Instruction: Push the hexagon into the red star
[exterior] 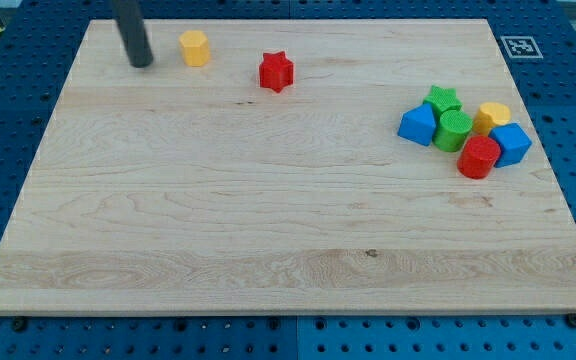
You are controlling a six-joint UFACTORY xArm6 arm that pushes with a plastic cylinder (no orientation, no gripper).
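Camera view | my tip just left of yellow hexagon, apart | red star right of hexagon, nothing between | no fingers on rod | block cluster far right on counter

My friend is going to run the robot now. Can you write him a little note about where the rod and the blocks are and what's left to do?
My tip is on the board near the view's top left, just left of the yellow hexagon, with a small gap between them.
The red star sits to the right of the hexagon and slightly lower, apart from it.
Done: the tip is lined up behind the hexagon.
Left: push the hexagon rightward and a little down until it meets the star.
The cluster of blocks at the view's right is not part of the job.
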